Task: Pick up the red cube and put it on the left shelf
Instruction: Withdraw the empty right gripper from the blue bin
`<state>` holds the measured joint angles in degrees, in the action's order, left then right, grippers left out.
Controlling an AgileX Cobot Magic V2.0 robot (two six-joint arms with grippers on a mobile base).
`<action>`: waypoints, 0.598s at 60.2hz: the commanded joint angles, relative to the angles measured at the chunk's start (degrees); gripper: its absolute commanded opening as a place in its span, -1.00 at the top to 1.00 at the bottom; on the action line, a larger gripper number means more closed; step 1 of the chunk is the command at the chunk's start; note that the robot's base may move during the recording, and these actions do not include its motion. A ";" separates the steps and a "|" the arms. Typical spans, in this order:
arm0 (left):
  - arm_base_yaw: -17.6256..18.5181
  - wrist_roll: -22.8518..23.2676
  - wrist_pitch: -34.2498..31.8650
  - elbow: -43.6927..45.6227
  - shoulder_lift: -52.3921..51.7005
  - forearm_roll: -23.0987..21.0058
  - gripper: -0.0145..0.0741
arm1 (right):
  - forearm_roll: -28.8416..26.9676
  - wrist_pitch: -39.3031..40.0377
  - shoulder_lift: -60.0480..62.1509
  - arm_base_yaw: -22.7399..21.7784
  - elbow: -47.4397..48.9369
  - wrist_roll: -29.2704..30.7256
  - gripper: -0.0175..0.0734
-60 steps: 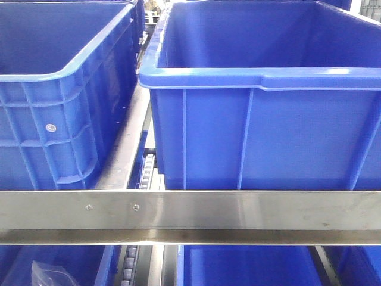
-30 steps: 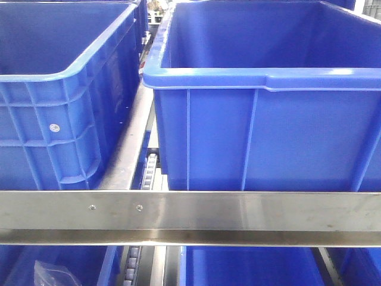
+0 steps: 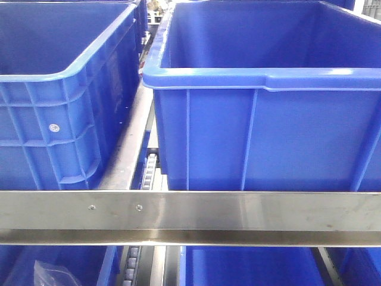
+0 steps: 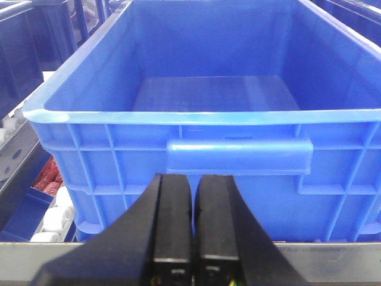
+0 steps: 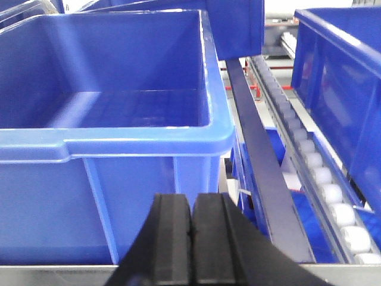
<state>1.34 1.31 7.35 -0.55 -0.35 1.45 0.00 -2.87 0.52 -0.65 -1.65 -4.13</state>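
The red cube shows in no view. The left shelf is a brushed steel rack whose flat front rail (image 3: pixel 238 210) carries two small screws and runs across the front view. Neither gripper appears in that view. In the left wrist view my left gripper (image 4: pixel 193 177) is shut with nothing between its fingers, just before the rail (image 4: pixel 339 263) and an empty blue ribbed crate (image 4: pixel 238 149). In the right wrist view my right gripper (image 5: pixel 191 196) is shut and empty too, in front of another empty blue crate (image 5: pixel 119 173) above the rail (image 5: pixel 53 275).
Two large blue crates (image 3: pixel 59 119) (image 3: pixel 262 137) stand side by side on the rack, a roller track (image 3: pixel 147 173) between them. More rollers (image 5: pixel 321 176) run to the right. Lower bins (image 3: pixel 250 265) sit beneath; one holds a clear bag (image 3: pixel 50 275), another some red items (image 4: pixel 46 176).
The front view has shifted slightly: crates and rail screws stand a little further right than a second ago. Nothing has moved in the last half second.
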 commanded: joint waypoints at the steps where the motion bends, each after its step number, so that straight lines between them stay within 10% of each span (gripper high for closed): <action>1: 0.04 0.12 -5.09 -1.32 -0.82 -0.17 0.44 | 0.57 5.57 1.29 -0.24 0.94 0.44 0.51; 36: 0.04 0.12 -5.09 -1.32 -0.82 -0.17 0.44 | 0.57 5.40 1.29 -0.24 0.94 0.44 0.51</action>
<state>1.34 1.31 7.35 -0.55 -0.35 1.45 0.00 -2.74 0.52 -0.65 -1.65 -4.13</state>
